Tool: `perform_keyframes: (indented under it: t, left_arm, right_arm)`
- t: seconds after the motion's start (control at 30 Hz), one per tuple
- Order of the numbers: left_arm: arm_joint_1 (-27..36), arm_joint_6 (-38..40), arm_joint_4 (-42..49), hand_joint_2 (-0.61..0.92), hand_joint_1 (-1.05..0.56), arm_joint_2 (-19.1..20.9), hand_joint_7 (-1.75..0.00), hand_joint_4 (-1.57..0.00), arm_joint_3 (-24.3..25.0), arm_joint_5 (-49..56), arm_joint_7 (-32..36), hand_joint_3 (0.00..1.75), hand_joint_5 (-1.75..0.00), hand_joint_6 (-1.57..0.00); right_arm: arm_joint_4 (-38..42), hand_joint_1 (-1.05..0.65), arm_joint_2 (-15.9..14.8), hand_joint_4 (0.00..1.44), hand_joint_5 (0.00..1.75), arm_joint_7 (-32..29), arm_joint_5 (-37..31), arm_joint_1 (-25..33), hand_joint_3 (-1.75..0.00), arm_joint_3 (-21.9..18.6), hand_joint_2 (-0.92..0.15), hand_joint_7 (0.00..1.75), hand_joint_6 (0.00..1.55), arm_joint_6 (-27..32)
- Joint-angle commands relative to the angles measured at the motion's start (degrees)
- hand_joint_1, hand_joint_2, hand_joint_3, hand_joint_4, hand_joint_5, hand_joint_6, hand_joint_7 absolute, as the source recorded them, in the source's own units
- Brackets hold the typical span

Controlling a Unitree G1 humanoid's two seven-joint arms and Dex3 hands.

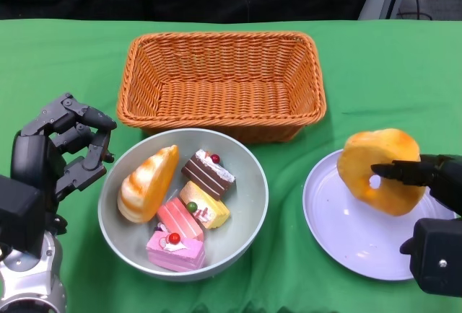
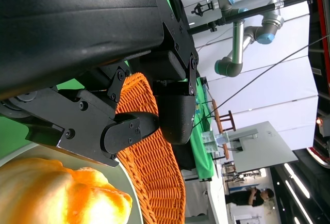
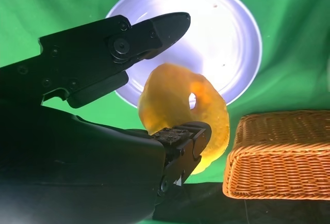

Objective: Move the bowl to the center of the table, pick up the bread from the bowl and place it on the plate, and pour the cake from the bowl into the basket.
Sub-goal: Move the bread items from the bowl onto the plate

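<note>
No writing is showing; the right hand (image 1: 426, 183) is gripping the ring bread (image 1: 381, 171) on edge over the plate (image 1: 339, 226), while the left hand (image 1: 65, 147) is hanging mostly closed beside the bowl (image 1: 254, 205).

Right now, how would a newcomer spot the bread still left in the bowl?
Start at the orange wicker basket; just before it sits the grey-green round bowl. The orange-and-white striped bread wedge lies on its left side, the only piece without frosting layers or cherries.

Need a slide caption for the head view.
Right robot hand holds ring-shaped bread over the plate; cakes remain in the bowl.
</note>
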Motion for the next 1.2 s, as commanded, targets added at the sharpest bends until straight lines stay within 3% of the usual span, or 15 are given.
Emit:
perform_keyframes:
  t: [0.03,0.17,0.43,0.67,0.83,1.2]
  left_arm:
    - [-0.6,0.1,0.0,0.74,-0.15,1.0,-1.28,-0.81,0.2,-0.3,0.0,0.79,-1.70,-0.78]
    - [-0.5,-0.1,0.0,0.74,-0.14,1.1,-1.27,-0.81,0.1,-0.1,0.1,0.79,-1.69,-0.77]
    - [-0.8,0.0,0.4,0.74,-0.13,0.8,-1.27,-0.81,0.4,-0.7,-0.4,0.79,-1.69,-0.78]
    - [-0.6,0.1,0.4,0.74,-0.14,1.0,-1.27,-0.81,0.4,-0.8,-0.7,0.77,-1.68,-0.78]
    - [-0.6,0.0,0.3,0.75,-0.14,1.1,-1.27,-0.81,0.4,-0.5,-0.3,0.77,-1.68,-0.78]
    - [-0.7,-0.3,0.7,0.75,-0.13,1.2,-1.27,-0.80,0.3,-0.3,-0.1,0.76,-1.69,-0.77]
  right_arm:
    - [1.1,-0.60,-1.1,0.21,0.06,1.3,2.1,-0.9,0.00,-0.4,-0.88,0.01,0.32,0.2]
    - [2.6,-0.59,-1.2,0.18,0.03,2.9,5.4,-1.1,0.00,-0.2,-0.87,0.00,0.32,-1.2]
    - [5.7,-0.60,-1.0,0.27,0.06,1.5,6.9,-0.9,0.00,1.3,-0.87,0.00,0.28,-5.2]
    - [7.2,-0.56,-0.9,0.67,0.14,-1.6,5.3,-0.3,0.00,1.7,-0.86,0.00,0.23,-8.6]
    - [7.4,-0.57,-0.8,0.66,0.08,-2.3,3.7,-0.5,-0.01,2.1,-0.87,0.00,0.20,-8.2]
    - [7.6,-0.54,-0.9,0.87,0.11,-3.2,1.9,-0.6,0.00,2.4,-0.86,0.01,0.23,-8.3]
